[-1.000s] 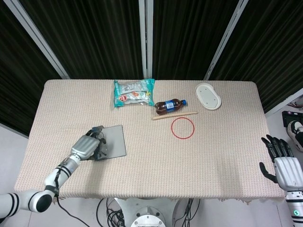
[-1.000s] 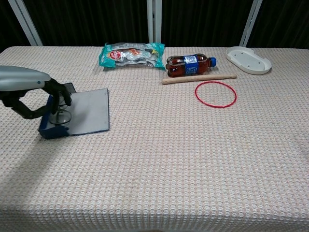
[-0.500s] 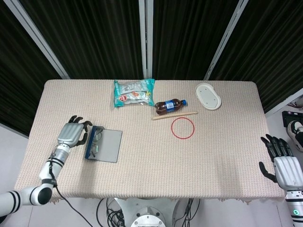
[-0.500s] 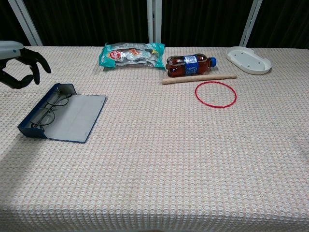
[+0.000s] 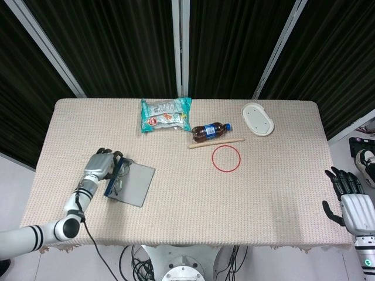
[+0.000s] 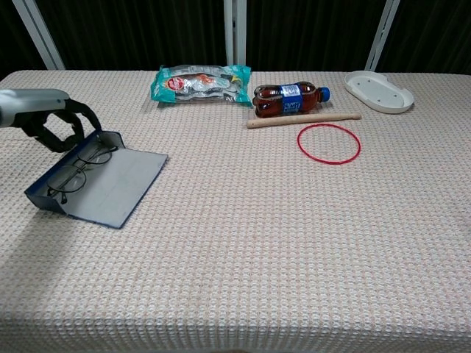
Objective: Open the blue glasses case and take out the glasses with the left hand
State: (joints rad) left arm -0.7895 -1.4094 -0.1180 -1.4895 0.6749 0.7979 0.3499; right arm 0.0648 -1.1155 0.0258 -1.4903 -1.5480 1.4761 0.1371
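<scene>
The blue glasses case [image 5: 132, 184] [image 6: 110, 184] lies open on the table's left side, its grey lid flat to the right. The thin-framed glasses [image 5: 118, 177] [image 6: 76, 170] lie in the blue tray. My left hand [image 5: 102, 165] [image 6: 53, 121] hovers at the case's far left end with its fingers arched down toward the rim, apart and holding nothing. Whether the fingertips touch the case I cannot tell. My right hand [image 5: 350, 200] hangs off the table's right front corner, fingers spread and empty; the chest view does not show it.
At the back lie a green snack bag [image 5: 165, 113] [image 6: 200, 83], a brown drink bottle [image 5: 210, 130] [image 6: 288, 99], a wooden stick [image 5: 215, 143] [image 6: 303, 120] and a red ring [image 5: 226, 158] [image 6: 328, 143]. A white oval dish [image 5: 258, 119] [image 6: 378, 90] sits at the back right.
The left hand lifted off the case and drew back left, leaving the case open, then returned to its far end. The case has turned slightly. The right hand stayed still.
</scene>
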